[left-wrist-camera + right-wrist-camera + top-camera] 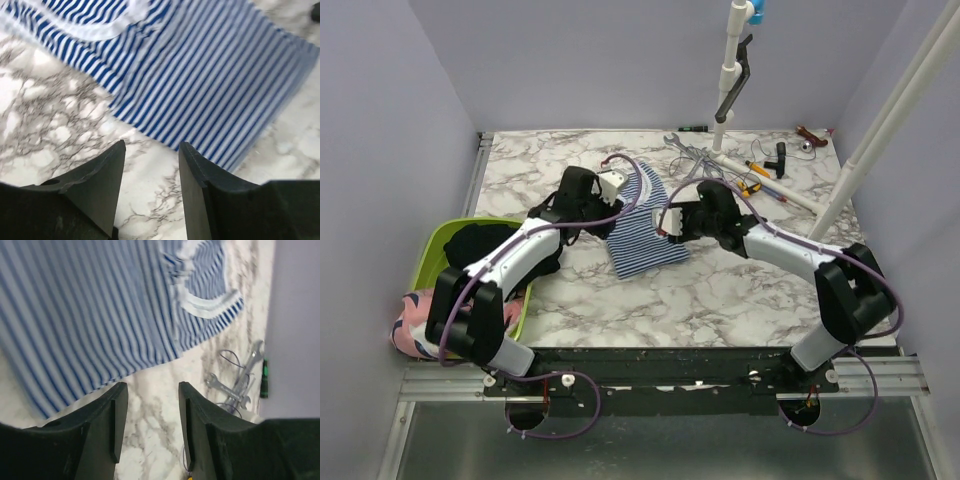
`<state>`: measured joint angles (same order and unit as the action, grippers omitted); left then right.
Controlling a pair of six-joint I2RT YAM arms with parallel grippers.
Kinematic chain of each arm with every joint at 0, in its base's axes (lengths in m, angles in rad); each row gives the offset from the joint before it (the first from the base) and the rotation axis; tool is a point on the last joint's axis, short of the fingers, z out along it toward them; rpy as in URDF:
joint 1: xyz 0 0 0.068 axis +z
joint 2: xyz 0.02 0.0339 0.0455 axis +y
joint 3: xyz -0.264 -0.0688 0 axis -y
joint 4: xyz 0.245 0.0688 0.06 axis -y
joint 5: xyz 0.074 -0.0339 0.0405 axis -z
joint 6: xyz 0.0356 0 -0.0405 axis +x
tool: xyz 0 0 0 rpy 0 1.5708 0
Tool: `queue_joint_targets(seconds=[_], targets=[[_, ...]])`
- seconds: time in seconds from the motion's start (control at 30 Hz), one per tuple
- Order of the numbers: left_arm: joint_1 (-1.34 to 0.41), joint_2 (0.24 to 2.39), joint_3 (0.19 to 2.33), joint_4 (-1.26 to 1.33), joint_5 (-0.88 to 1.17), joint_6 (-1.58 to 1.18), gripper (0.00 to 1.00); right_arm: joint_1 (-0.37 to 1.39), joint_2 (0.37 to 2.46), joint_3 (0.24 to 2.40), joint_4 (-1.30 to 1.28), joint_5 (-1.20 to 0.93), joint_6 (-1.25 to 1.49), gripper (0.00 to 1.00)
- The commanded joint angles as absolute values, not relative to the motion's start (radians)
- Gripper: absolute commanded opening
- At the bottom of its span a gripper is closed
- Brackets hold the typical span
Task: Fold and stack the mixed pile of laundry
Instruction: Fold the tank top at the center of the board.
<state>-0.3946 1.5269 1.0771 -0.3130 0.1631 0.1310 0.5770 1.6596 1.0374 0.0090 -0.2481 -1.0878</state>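
Lime basin holds black garment, pink garment at its rim; left fingers, right fingers parted, empty.

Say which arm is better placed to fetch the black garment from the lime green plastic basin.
Left: the open left gripper hangs nearer the green basin holding the black garment; the right gripper is farther.

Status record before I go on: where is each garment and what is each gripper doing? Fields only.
striped garment: spread on the marble table, between the two grippers
left gripper: open, empty, over bare table at the garment's edge
right gripper: open, empty, at the garment's opposite edge
black garment: in the green basin, left side
pink garment: bunched at the basin's near end
stack: none started
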Motion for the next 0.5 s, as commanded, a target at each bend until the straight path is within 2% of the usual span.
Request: queue_joint_targets(seconds=[0.0,0.13,0.3,0.47], targets=[[-0.455,1.422,0.952,-0.267,0.394,0.306,0.48,0.589,1.595,0.936,-0.216,-0.470,-1.320,0.51],[-0.528,1.460,0.910,-0.317,0.320,0.381,0.53,0.591,1.619,0.872,-0.150,-0.378,-1.347,0.58],[-0.653,1.456,0.812,-0.234,0.162,0.451,0.58,0.592,1.659,0.875,-0.152,-0.384,-1.345,0.60],[-0.701,1.486,0.779,-0.200,0.103,0.458,0.59,0.592,1.667,0.848,-0.172,-0.393,-1.343,0.59]])
